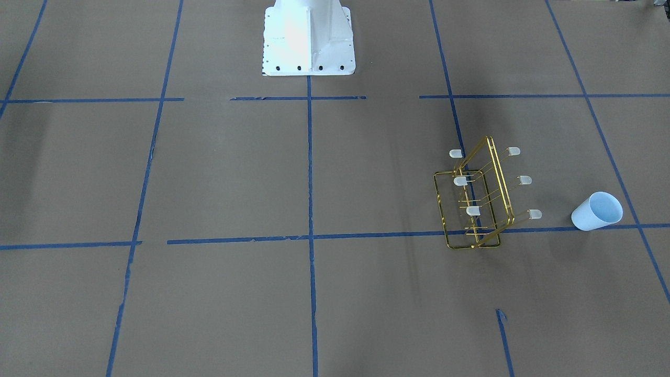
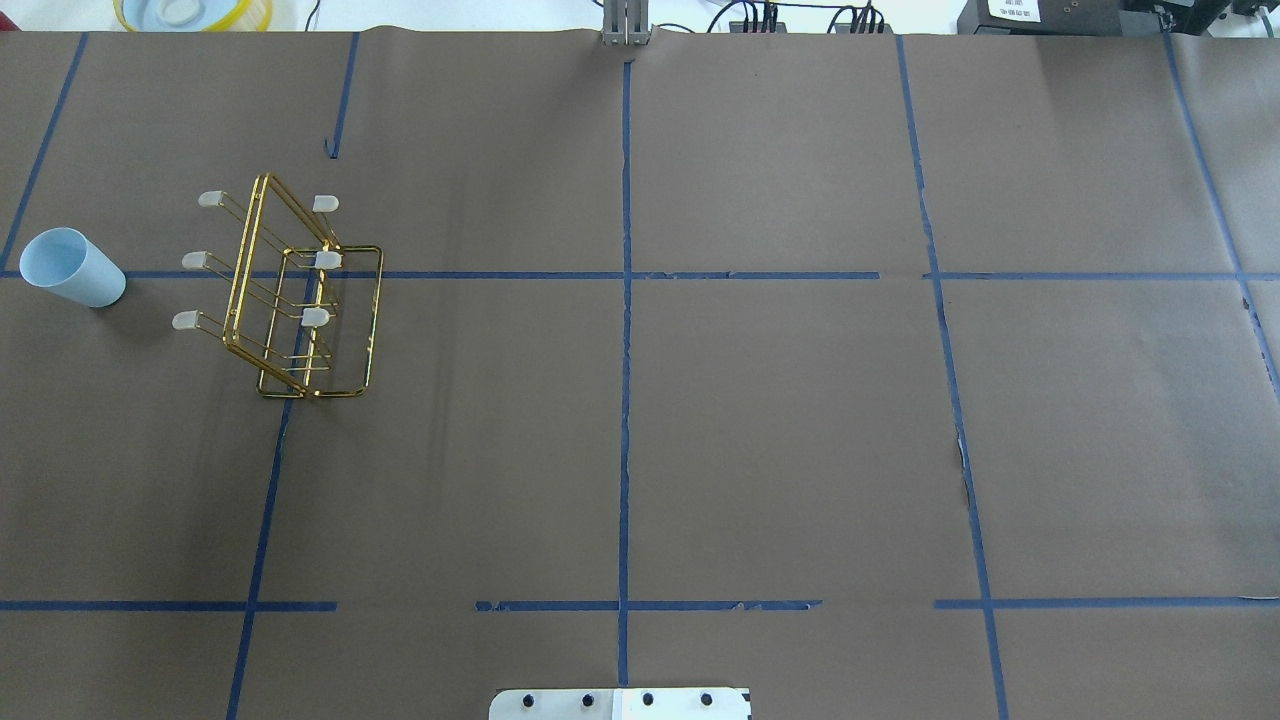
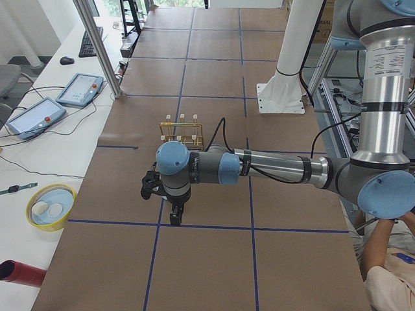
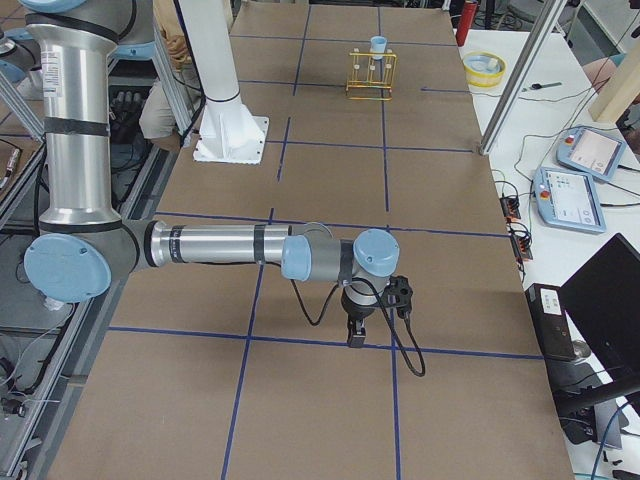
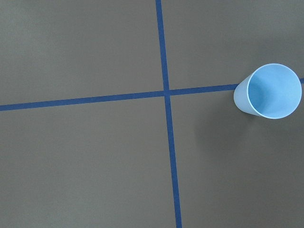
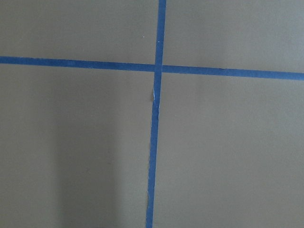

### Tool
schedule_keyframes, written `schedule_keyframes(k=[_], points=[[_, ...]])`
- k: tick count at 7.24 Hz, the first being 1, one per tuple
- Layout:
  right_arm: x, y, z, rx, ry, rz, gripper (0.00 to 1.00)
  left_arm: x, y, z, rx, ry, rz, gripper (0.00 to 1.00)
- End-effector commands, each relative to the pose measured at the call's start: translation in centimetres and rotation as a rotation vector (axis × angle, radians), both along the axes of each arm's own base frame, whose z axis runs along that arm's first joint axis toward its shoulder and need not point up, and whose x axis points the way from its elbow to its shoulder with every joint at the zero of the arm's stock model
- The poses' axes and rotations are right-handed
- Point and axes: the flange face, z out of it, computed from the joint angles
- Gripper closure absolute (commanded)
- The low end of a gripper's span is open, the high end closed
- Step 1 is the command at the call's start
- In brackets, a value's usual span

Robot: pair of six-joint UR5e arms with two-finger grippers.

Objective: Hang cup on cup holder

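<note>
Nearest my left wrist camera stands the cup (image 5: 268,91), upright and mouth up on the brown paper table cover (image 5: 85,166). Its base sits on a blue tape line (image 5: 95,100), just past a crossing of two lines.

Finding one: the cup is on the table cover, not yet hung. It stands near the cup holder (image 2: 327,260) but apart from it, on the side of the holder toward my left end of the table.

Finding two: the cup holder is gold wire and stands upright on its rectangular base. Three white-capped prongs (image 1: 534,213) reach out to each side, one set pointing toward the cup.

Finding three: my left gripper (image 3: 175,222) hangs pointing down above the table cover, on the cup's side of the cup holder. It shows in the left side view alone, so I cannot tell how its jaws stand.

Finding four: my right gripper (image 4: 356,338) also points down above the table cover, well apart from the cup holder, toward the opposite end of the table. It shows in the right side view, and its jaws cannot be judged either.

Finding five: the white mounting base (image 1: 309,39) stands well apart from the cup holder.
</note>
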Motion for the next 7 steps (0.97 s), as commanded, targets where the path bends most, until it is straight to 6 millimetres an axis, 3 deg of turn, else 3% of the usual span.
schedule_keyframes(k=[1,7], points=[[0.0,0.04,0.03,-0.001,-0.001,0.0,0.0,0.02,-0.32,-0.13,0.001,-0.002,0.0,0.0],[0.0,0.04,0.03,-0.001,-0.001,0.0,0.0,0.02,-0.72,-0.83,0.014,0.001,-0.007,0.0]])
